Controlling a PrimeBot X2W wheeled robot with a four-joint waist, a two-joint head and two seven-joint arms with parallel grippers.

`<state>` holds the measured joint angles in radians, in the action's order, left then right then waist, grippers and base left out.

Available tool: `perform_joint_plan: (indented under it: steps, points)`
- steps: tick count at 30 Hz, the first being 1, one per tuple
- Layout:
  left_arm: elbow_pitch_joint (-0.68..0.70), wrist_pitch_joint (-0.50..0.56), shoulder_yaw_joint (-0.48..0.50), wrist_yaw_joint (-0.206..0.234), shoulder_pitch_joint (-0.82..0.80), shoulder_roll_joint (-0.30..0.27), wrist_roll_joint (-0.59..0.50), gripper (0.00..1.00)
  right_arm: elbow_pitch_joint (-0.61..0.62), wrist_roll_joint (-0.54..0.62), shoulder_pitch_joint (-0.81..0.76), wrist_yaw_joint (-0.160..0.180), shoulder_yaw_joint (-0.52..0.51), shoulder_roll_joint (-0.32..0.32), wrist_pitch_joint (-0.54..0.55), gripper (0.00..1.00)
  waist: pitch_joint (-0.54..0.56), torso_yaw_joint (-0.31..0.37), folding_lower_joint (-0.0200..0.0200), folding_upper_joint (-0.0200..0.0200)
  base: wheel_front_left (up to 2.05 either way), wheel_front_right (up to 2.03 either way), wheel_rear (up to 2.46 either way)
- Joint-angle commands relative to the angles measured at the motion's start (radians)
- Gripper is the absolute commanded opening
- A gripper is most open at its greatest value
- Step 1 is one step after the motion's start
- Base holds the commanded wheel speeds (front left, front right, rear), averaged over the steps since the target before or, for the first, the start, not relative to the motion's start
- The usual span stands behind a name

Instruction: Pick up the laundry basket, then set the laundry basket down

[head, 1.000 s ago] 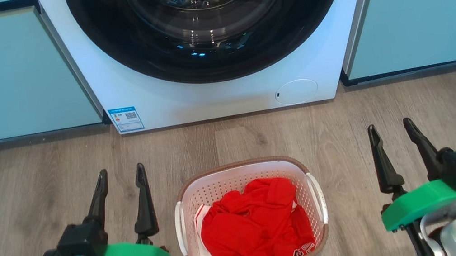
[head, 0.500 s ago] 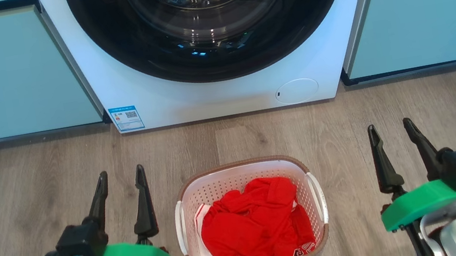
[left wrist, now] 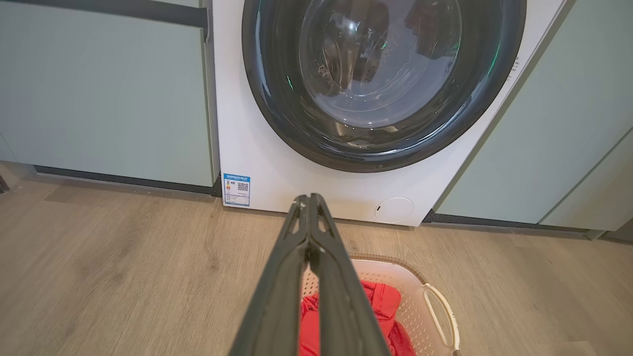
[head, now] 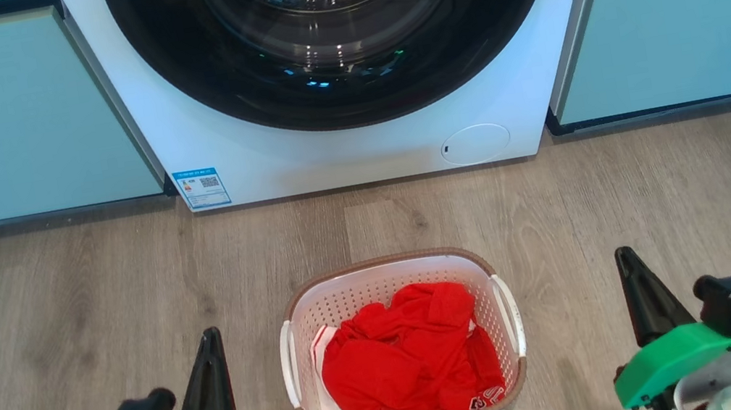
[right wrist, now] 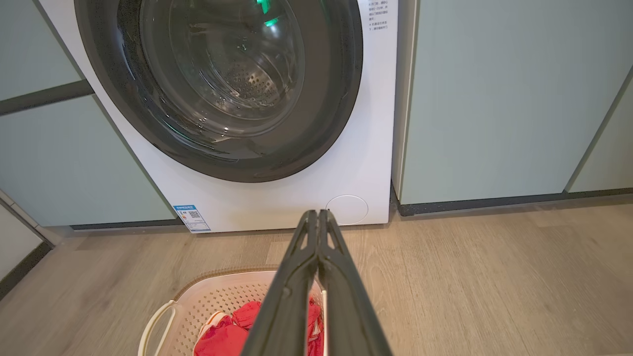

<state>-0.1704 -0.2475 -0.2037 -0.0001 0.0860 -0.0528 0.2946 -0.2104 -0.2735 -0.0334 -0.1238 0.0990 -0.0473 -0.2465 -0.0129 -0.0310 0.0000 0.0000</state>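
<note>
The laundry basket (head: 475,274), white and perforated with a brown rim band and white side handles, stands on the wooden floor in front of the washing machine. Red and white clothes (head: 402,364) lie inside it. My left gripper (head: 211,334) is shut and empty, hanging to the left of the basket and apart from it. Off to the basket's right, also clear of it, my right gripper (head: 622,255) is shut and empty. In the left wrist view the closed fingertips (left wrist: 309,199) point toward the base of the washing machine. The right wrist view shows the closed tips (right wrist: 317,213) pointing toward the washing machine.
A white front-loading washing machine (head: 343,157) with a dark round door stands straight ahead, between teal cabinet fronts (head: 8,122) on both sides. Bare wooden floor (head: 59,305) runs to the left and right of the basket.
Both grippers went from open to shut and pulled back toward the bottom of the head view. The basket stayed in place.
</note>
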Motion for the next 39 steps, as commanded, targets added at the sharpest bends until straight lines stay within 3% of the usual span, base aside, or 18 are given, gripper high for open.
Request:
perform_joint_plan:
  steps: [1, 39]
  points:
    - [0.035, 0.003, 0.011, -0.004, -0.042, -0.003, 0.022, 0.00, 0.033, -0.023, 0.033, 0.000, -0.005, -0.005, 0.003, 0.00, 0.000, 0.000, 0.0000, 0.0000, 0.00, 0.00, 0.00]
    - [-0.002, 0.093, 0.079, -0.044, -0.090, -0.021, 0.444, 0.00, 0.013, -0.451, 0.066, -0.002, -0.044, -0.023, 0.093, 0.00, 0.003, 0.010, 0.0000, 0.0000, 0.00, 0.00, 0.00]
